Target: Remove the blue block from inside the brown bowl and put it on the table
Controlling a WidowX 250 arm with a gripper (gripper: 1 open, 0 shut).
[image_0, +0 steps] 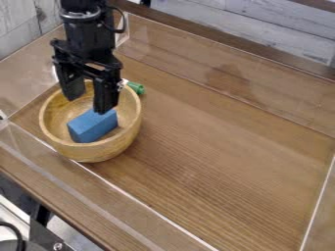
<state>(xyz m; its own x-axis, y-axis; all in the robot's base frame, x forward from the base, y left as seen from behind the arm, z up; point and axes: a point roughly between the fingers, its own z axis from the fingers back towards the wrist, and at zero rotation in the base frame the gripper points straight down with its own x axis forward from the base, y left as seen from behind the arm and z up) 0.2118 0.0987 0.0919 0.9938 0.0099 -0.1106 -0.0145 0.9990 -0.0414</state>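
The blue block (pixel 92 125) lies inside the brown bowl (pixel 59 140), which stands at the table's (pixel 222 147) near-left corner. My gripper (pixel 82 98) hangs over the bowl's back half, just above the block's far end, pointing down. Its two black fingers stand apart and open, with nothing between them. The block's rear edge sits partly behind the right finger.
A green-capped marker (pixel 132 88) pokes out behind the bowl's right rim. Low clear acrylic walls (pixel 157 211) edge the table, close to the bowl on its left and front sides. Bare wood stretches to the right of the bowl.
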